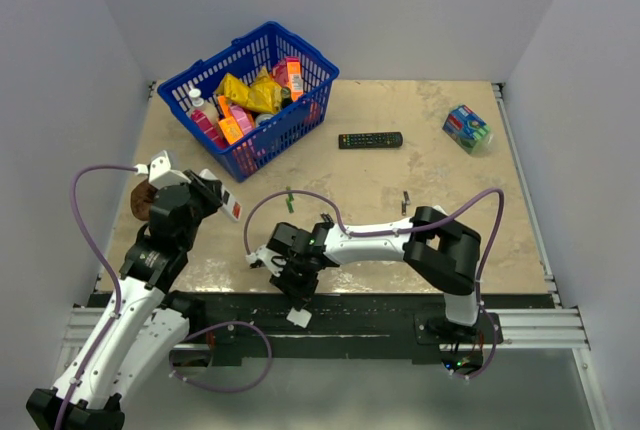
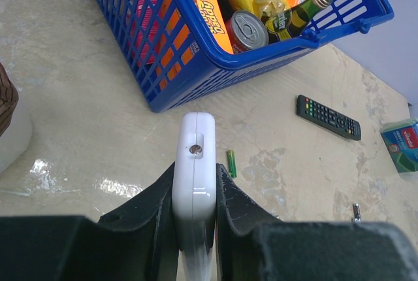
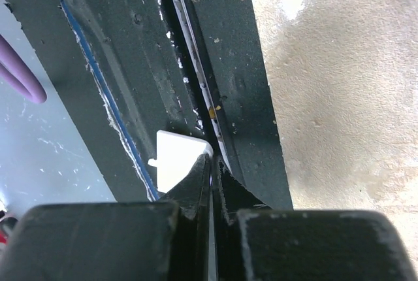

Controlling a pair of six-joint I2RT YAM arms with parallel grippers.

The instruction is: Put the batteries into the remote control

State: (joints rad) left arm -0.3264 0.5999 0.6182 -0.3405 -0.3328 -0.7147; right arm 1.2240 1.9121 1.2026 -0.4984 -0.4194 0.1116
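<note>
My left gripper [image 1: 212,198] is shut on the small white remote control [image 1: 231,206], whose red panel shows in the top view. In the left wrist view the remote [image 2: 194,163] stands edge-on between the fingers [image 2: 157,202], above the table. A green battery [image 1: 289,200] lies on the table ahead of it and also shows in the left wrist view [image 2: 231,163]. A dark battery [image 1: 406,199] lies further right [image 2: 356,212]. My right gripper [image 1: 298,293] is shut on a thin white battery cover [image 3: 177,162], held over the black base rail [image 3: 130,65] at the table's near edge.
A blue basket [image 1: 300,120] of groceries stands at the back left. A long black remote [image 1: 370,139] lies behind centre, and a sponge pack [image 1: 467,128] at the back right. A brown-topped white object [image 1: 142,200] sits just left of my left gripper.
</note>
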